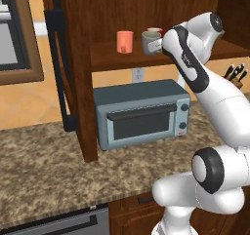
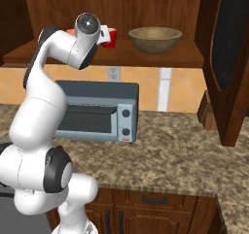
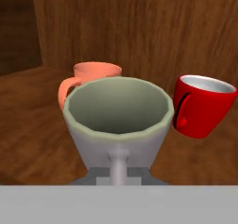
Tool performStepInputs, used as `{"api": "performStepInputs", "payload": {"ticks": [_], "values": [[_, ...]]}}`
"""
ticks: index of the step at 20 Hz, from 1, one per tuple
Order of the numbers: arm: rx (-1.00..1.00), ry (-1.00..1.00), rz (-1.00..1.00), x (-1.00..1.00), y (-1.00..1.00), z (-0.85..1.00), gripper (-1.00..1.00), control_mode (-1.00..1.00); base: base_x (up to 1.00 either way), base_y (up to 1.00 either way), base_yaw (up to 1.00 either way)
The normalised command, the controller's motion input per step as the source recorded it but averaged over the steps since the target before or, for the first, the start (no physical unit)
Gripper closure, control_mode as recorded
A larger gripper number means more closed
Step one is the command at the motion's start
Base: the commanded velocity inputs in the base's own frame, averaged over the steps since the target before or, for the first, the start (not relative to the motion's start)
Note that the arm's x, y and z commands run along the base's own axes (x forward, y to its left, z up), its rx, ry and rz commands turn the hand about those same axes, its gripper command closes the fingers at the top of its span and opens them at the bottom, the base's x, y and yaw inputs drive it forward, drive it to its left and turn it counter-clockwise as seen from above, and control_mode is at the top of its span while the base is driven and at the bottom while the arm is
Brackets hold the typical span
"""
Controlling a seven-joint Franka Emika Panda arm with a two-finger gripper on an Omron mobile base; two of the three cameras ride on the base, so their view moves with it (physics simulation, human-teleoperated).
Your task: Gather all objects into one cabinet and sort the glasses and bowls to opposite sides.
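On the cabinet shelf (image 1: 112, 56), left to right: the pink cup (image 1: 125, 42) stands at the left end, the grey mug (image 3: 118, 121) just right of it, the red cup (image 3: 202, 105) behind the mug's right side, and the bowl (image 2: 155, 39) well apart at the right end. The gripper (image 3: 119, 174) is clenched on the grey mug's handle — mug upright. A toaster oven (image 1: 141, 113) sits below the shelf.

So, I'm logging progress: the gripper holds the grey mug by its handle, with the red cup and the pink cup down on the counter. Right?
Not quite. The gripper does hold the grey mug by its handle, but the red cup and pink cup stand on the cabinet shelf, as the hand view shows.
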Motion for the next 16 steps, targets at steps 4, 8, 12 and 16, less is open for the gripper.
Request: {"api": "performStepInputs", "payload": {"ticks": [4, 8, 12, 16], "values": [[0.0, 0.08, 0.0, 0.2, 0.0, -0.06, 1.0, -1.0, 0.0, 0.0, 0.0], [0.0, 0.04, 0.0, 0.2, 0.0, 0.0, 1.0, -1.0, 0.0, 0.0, 0.0], [0.0, 0.0, -0.01, 0.13, 0.0, 0.0, 1.0, -1.0, 0.0, 0.0, 0.0], [0.0, 0.0, -0.03, 0.05, 0.0, 0.0, 1.0, -1.0, 0.0, 0.0, 0.0]]}}
